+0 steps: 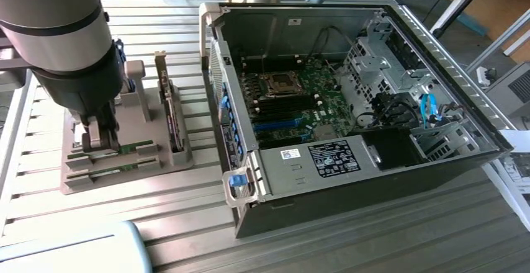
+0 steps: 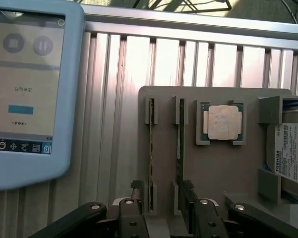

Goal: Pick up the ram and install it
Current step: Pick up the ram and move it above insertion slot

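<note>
My pincer (image 2: 167, 220) is standing open and gripping nothing, hanging low over 1 end of the holder (image 2: 216, 168). 2 green sticks are standing on edge there in parallel slots. The ram (image 2: 150, 148) is sitting nearest the holder's outer edge. Its twin (image 2: 180, 144) is just beside it, on the side of the chip (image 2: 223, 122). Both seem to be running between my 2 fingers, so I cannot tell which stick I am lined up on.

I am judging that a clean pick needs me centred on 1 stick alone. My fingers should be parallel to its long faces, with 1 finger going down into the gap between the sticks. The lift should be going straight up, so the board is not binding against the slot posts at its ends.

That gap is narrow, and it is the tightest spot here. A skewed finger could be knocking the twin or catching a post. The chip is lying near the twin, with the drive (image 2: 290, 153) beyond it.

In the exterior view the card (image 1: 170, 121) is standing upright on the holder toward the case (image 1: 331, 180). The case wall is rising between the holder and the board (image 1: 290, 99) inside. The tablet (image 2: 25, 89) is lying on the desk (image 1: 348, 236) near the holder's other side. I am judging the open room to be overhead.
</note>
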Robot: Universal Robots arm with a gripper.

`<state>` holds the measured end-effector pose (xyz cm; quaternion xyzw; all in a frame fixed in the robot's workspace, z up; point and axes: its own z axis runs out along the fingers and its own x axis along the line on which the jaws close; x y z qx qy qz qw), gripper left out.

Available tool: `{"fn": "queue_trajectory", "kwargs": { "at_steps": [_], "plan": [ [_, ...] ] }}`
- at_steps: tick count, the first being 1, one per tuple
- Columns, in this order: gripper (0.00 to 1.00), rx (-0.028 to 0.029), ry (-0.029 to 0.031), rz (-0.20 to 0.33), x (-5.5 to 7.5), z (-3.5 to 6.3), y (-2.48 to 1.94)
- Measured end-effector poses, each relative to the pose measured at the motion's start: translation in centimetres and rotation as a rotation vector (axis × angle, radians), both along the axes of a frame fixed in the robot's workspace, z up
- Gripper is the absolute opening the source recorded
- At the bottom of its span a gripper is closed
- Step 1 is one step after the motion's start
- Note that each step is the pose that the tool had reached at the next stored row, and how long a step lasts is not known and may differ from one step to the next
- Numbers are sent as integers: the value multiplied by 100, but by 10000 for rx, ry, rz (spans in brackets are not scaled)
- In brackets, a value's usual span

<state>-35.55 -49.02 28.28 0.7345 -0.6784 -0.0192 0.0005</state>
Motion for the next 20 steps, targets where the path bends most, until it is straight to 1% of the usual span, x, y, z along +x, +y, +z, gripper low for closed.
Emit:
{"fn": "queue_trajectory", "kwargs": {
  "at_steps": [16,20],
  "plan": [
    [42,-1,1,71,-71,-296,-29],
    [42,-1,1,90,-82,-357,-36]
  ]
}}
